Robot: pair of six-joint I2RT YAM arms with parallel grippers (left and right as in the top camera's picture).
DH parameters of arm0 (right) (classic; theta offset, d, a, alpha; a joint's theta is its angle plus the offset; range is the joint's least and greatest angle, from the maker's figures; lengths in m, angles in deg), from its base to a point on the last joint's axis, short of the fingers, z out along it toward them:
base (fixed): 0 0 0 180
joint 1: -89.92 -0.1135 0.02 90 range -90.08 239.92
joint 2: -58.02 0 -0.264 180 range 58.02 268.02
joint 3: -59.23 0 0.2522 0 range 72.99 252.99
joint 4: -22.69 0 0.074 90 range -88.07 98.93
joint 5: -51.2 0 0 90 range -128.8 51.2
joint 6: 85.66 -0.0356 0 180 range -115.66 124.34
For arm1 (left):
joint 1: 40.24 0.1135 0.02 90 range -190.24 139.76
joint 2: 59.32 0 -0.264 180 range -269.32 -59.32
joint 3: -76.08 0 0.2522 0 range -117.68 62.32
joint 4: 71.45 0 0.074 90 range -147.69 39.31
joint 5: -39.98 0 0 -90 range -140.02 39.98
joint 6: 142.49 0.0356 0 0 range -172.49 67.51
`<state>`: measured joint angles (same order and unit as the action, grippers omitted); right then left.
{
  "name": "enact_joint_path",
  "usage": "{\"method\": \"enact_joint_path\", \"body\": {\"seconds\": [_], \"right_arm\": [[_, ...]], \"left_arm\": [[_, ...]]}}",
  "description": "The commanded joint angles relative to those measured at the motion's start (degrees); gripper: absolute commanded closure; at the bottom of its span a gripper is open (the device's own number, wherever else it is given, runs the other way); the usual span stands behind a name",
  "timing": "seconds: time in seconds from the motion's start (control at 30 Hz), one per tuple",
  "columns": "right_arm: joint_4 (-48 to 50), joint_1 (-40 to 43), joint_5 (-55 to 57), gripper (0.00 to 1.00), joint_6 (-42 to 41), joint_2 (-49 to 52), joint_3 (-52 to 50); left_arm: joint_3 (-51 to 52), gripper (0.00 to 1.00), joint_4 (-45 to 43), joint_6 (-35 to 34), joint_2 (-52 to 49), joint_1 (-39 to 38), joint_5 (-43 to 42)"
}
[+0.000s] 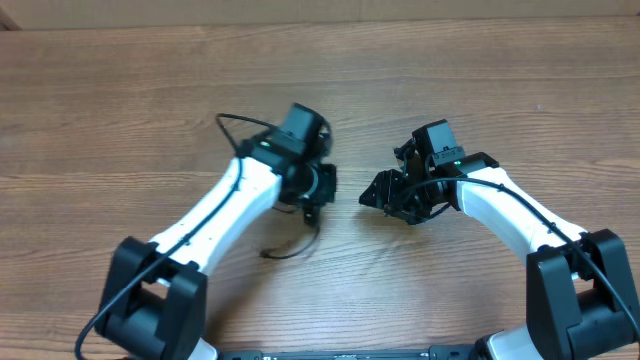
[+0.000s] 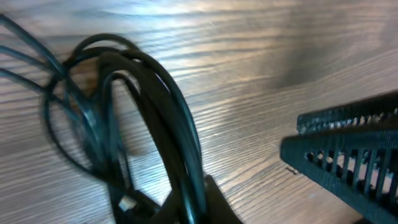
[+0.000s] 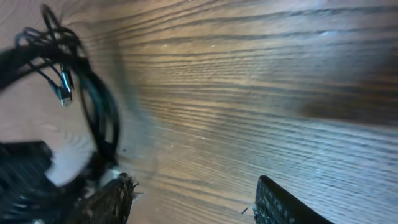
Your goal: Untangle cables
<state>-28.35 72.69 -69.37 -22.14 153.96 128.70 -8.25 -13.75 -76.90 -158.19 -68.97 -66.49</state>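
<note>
Where the two white-and-black arms meet at the middle of the overhead view, the thin black cables (image 1: 290, 255) hang from the left gripper above the brown wood-grain table (image 1: 480, 80). One strand curls just below the gripper, left of centre. In the left wrist view the cables (image 2: 155, 106) fill the left half of the frame as several loops bunched together. They run down to the bottom edge near centre, where a small pale plug end (image 2: 127, 202) shows. A ribbed black finger (image 2: 348, 168) sits at the lower right, apart from the loops, with bare wood between. The left gripper is pinching the cables. The right gripper (image 1: 382, 192) sits just right of centre in the overhead view, near the left one but not touching it. In the right wrist view the right gripper (image 3: 194, 193) is spread wide, one finger at lower left and one finger (image 3: 283, 205) at lower right, bare table between them and nothing pinched. The cables (image 3: 99, 118) occupy the upper left of that frame, a silvery plug (image 3: 64, 93) dangling among them. The bundle drops to just beside the lower-left finger; whether it touches the finger I cannot tell.
</note>
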Motion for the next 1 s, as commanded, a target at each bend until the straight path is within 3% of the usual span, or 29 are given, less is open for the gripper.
{"method": "enact_joint_path", "body": {"seconds": [0.0, 0.07, 0.1, 0.2, 0.3, 0.37, 0.47, 0.57, 0.7, 0.77, 0.97], "right_arm": [[-0.3, 0.6, 4.6, 0.39, 0.9, -0.8, 0.2], [-1.1, 1.1, 8.1, 0.39, 0.9, -0.8, 0.2], [-1.9, 1.6, 10.4, 0.38, 0.9, -0.8, 0.2], [-3.7, 3.3, 14.3, 0.32, 0.9, -0.8, 0.2], [-5.4, 5.9, 14.5, 0.3, 1.1, -0.8, 0.2], [-6.2, 7.3, 14.4, 0.29, 1.1, -0.8, 0.2], [-6.3, 8.9, 9.9, 0.23, 1.8, -0.8, 0.2], [-5.5, 9.8, -8.8, 0.27, 13.0, -0.8, 0.2], [-4.2, 9.7, -29.1, 0.35, 21.0, -0.8, 0.2], [-2.1, 9.4, -32.2, 0.36, 20.4, -0.8, 0.2], [4.9, 6.9, -29.5, 0.34, 13.7, -0.8, 0.2]], "left_arm": [[-1.2, 0.72, -1.1, -2.0, -2.4, -3.2, 3.5], [-1.4, 0.48, -1.1, -2.9, -2.6, -3.6, 2.9], [-1.8, 0.43, -1.1, -2.8, -2.6, -3.4, 1.9], [-4.7, 0.34, 0.7, -2.6, -2.6, -2.1, 0.0], [-9.4, 0.31, 4.3, -2.6, -2.6, -0.4, 0.2], [-11.3, 0.34, 5.7, -2.6, -2.6, 0.1, 1.6], [-11.7, 0.52, 7.6, -4.9, -2.6, 0.6, 7.6], [-11.7, 0.6, 11.6, -8.3, -2.9, 0.9, 17.7], [-11.7, 0.88, 15.1, -9.1, -3.0, 3.3, 20.0], [-11.4, 0.88, 15.6, -8.1, -3.0, 4.8, 16.7], [-7.2, 0.75, 14.0, -7.7, -3.0, 5.8, 10.5]]}}
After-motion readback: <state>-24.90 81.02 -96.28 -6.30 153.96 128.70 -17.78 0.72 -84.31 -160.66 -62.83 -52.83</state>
